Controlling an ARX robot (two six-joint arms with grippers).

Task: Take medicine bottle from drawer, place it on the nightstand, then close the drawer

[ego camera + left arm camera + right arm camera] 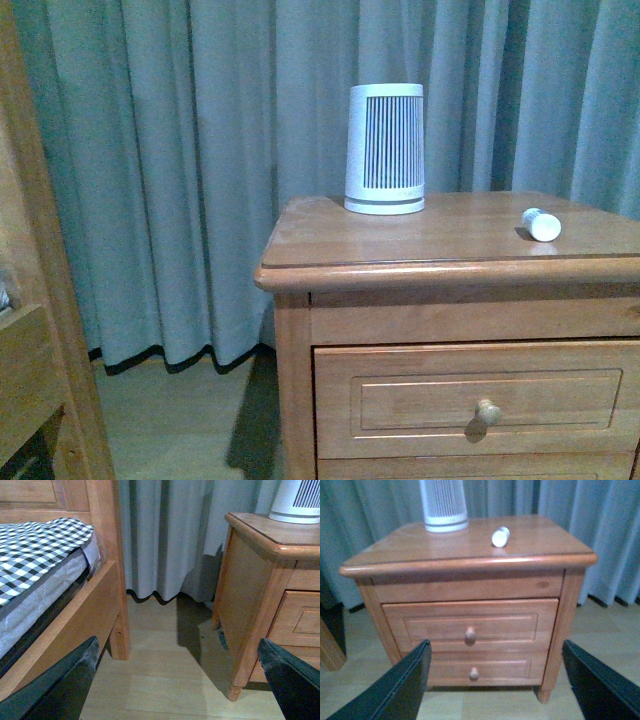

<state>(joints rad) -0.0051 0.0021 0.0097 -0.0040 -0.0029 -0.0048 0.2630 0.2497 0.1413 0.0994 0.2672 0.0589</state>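
Reddish-brown wood fills my feeds: the nightstand (pixel 400 250) stands against grey curtains (pixel 180 150). I see the bottle (pixel 541 224) lying on its side on the nightstand's top, toward the right of the ribbed white cylinder (pixel 385 148) and apart from it. The drawer (pixel 470 625) sits flush in the nightstand's front, closed, its knob (pixel 470 635) untouched. My left pincer (pixel 175 680) is spread wide and holds nothing, low beside the nightstand, with the bed (pixel 45 570) on its other side. My right pincer (pixel 495 680) is also spread and empty, facing the nightstand's drawers.
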